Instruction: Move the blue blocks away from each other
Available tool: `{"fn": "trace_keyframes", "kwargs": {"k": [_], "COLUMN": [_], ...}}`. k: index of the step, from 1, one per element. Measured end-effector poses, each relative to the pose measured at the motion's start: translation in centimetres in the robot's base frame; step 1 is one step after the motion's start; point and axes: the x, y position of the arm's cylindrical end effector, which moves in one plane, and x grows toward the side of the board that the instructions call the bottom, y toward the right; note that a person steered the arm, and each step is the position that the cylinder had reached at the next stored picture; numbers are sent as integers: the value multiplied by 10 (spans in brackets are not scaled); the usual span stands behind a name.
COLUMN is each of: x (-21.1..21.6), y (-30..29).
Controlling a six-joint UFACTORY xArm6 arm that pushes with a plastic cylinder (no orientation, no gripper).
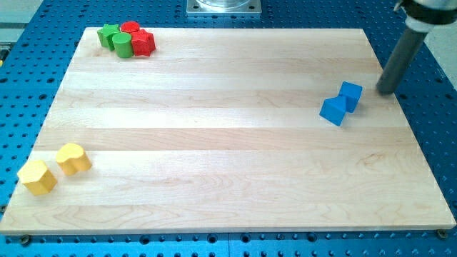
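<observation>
Two blue blocks touch each other at the view's right: a blue cube (pixel 350 95) and, just below-left of it, a blue triangular block (pixel 333 111). My tip (pixel 384 91) rests on the board a short way to the right of the blue cube, not touching it. The dark rod rises from there to the view's top right corner.
A cluster of green and red blocks sits at the view's top left: a green star (pixel 108 34), a green cylinder (pixel 123 44), a red cylinder (pixel 130 28) and a red star (pixel 143 43). Two yellow blocks (pixel 73 158) (pixel 37 176) lie at the bottom left. The wooden board (pixel 228 143) lies on a blue perforated table.
</observation>
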Motion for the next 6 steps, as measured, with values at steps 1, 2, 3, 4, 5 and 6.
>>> {"fn": "trace_keyframes", "kwargs": {"k": [1,2,3,4,5,6], "x": [11,1,37,81,101,91], "y": [-83,-162,-112,-70,-12,22]}}
